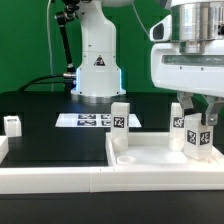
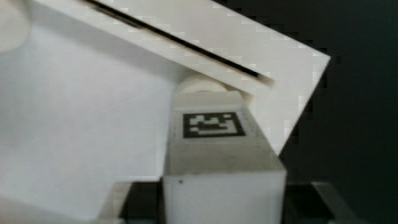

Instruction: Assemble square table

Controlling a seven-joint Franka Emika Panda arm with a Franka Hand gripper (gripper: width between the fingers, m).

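The square table's white tabletop [image 1: 150,160] lies in front with its raised rims up. One white tagged leg [image 1: 120,124] stands upright near its far corner on the exterior view's left. My gripper [image 1: 198,124] hangs over the tabletop's right part, shut on another tagged leg [image 1: 198,142] that it holds upright with the lower end at the tabletop. A further tagged leg [image 1: 178,124] shows just beside it, partly hidden by a finger. In the wrist view the held leg [image 2: 217,150] runs out from between the dark fingers [image 2: 143,203] toward the tabletop's corner [image 2: 107,110].
A small white leg [image 1: 12,124] lies at the exterior view's far left on the black mat. The marker board [image 1: 92,120] lies in front of the robot base [image 1: 97,75]. A long white border bar [image 1: 40,177] runs along the front.
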